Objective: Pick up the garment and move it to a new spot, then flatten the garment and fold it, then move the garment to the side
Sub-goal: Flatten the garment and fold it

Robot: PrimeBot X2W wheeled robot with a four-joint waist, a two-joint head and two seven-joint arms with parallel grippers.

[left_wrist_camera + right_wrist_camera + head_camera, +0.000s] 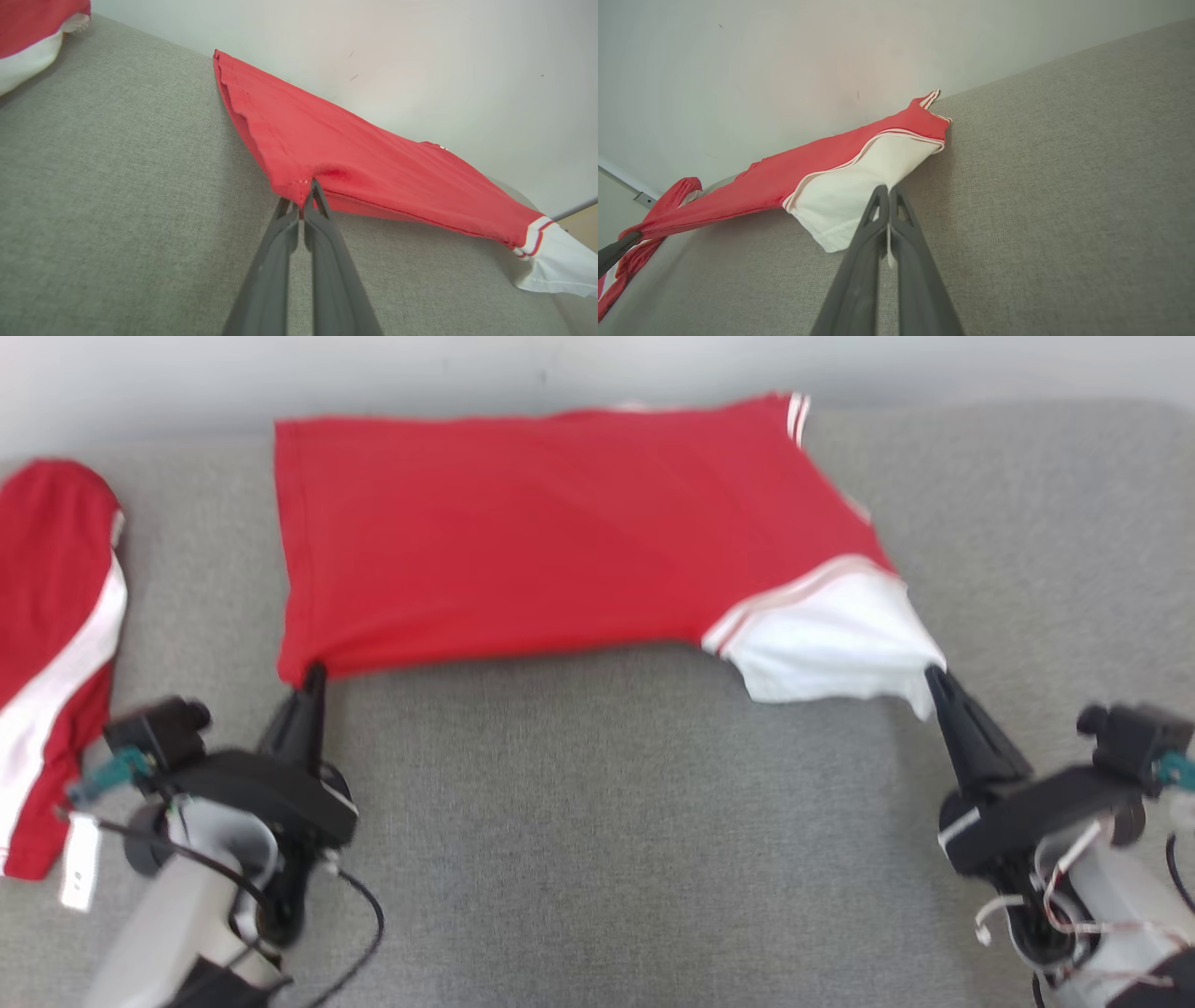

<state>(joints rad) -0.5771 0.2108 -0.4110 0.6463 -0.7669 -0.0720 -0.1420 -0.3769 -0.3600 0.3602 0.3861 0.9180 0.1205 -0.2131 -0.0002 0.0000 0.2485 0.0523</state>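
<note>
Grey cushion (597,821) below, my left gripper (315,674) and right gripper (934,679) pinch the garment (560,541); uneven pulling could slip either thin corner free.

The left gripper (311,674) has two long dark fingers (327,261) tapering to a point, with triangular cut-outs near the tips (matt grey up close). Its black housing (271,793) carries a boxy camera block (159,728) at ten o'clock, with a teal plug (117,770) and a white tag (79,863) beneath. A black cable (369,905) loops off at five o'clock beside the pale forearm (163,924). The right gripper (934,679) mirrors it, with a white band (960,826) and thin white wires (1064,882).
</note>
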